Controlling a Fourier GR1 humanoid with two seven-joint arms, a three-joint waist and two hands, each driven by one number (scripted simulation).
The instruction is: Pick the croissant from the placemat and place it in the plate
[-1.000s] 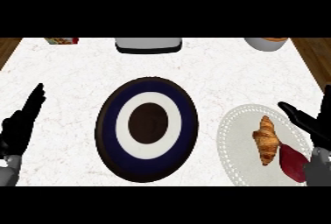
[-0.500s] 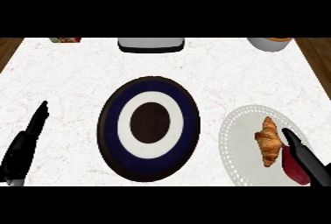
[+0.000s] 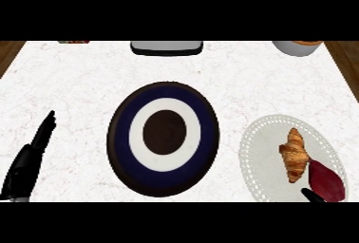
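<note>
Only a black tip of the right robot hand [image 3: 313, 195] shows at the lower edge of the head view, so it cannot be told whether it is spread or closed; nothing can be seen held in it. Just up and to the right of that tip lies a dark red oblong item [image 3: 328, 181]. Just up and slightly left of the tip is the croissant [image 3: 294, 154], lying lengthwise on the round white lace-edged placemat [image 3: 261, 152], with its near end close against the red item. The croissant has not been lifted, so the pick is not yet made and the whole transfer is left: taking hold of it, carrying it across and setting it down. Farther left of this robot hand, near the placemat but apart from it, sits the plate [image 3: 163, 135], dark blue with a white ring and a dark centre, with nothing on it. The strip of white desk [image 3: 84, 85] between placemat and plate is bare, so the carry looks unobstructed. The red item is the likeliest nuisance, since it lies just to the right of the tip and the croissant's near end. The left robot hand [image 3: 32, 154] rests at the far left with its fingers straight and pointing up the view, holding nothing, well apart from the plate. Along the far edge, well away from both robot hands, stand a grey container [image 3: 167, 46], a bowl [image 3: 300, 47] and a small cut-off item [image 3: 73, 42]; none of them is in the way.
</note>
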